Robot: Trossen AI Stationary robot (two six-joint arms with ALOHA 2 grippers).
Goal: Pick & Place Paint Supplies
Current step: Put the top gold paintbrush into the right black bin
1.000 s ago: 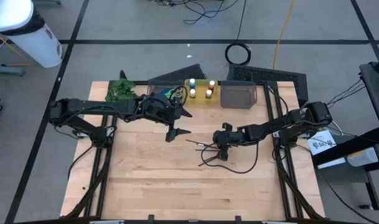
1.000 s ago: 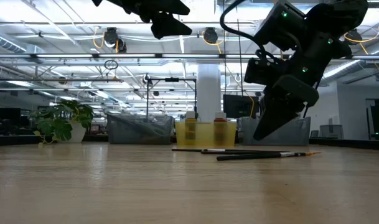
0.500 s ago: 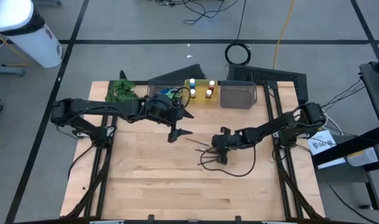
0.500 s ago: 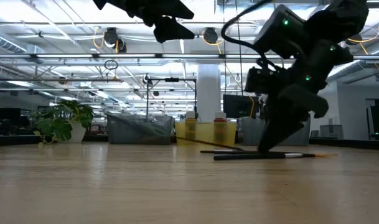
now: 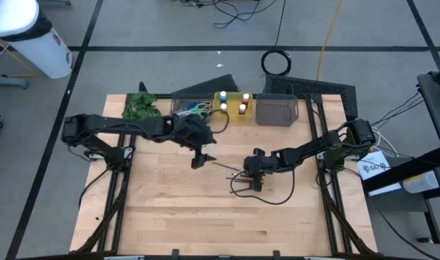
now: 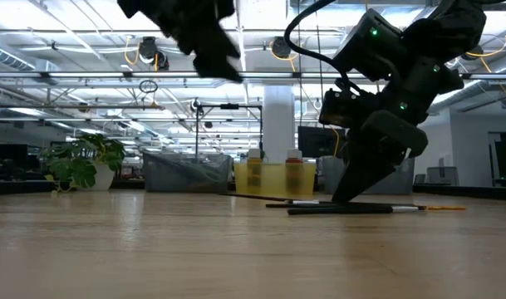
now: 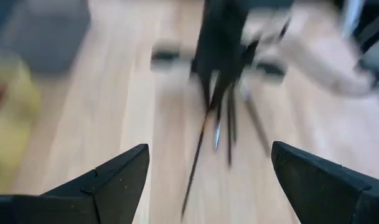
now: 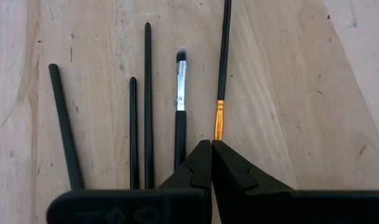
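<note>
Right gripper [image 5: 253,178] low at centre-right of high view, arm stretched in from right edge, fingers pointing down at table [image 5: 169,217]; jaws fully closed, tips pressed together right at the brushes [image 8: 149,106], holding the one with gold ferrule. Five thin dark brushes side by side in right wrist view, one with silver ferrule, one with gold ferrule. Left gripper [image 5: 199,153] raised above table just left of centre, arm reaching in from left, jaws spread wide, holding nothing. Paint bottles [image 5: 233,103] sitting in yellow bin [image 5: 234,115] at upper centre.
</note>
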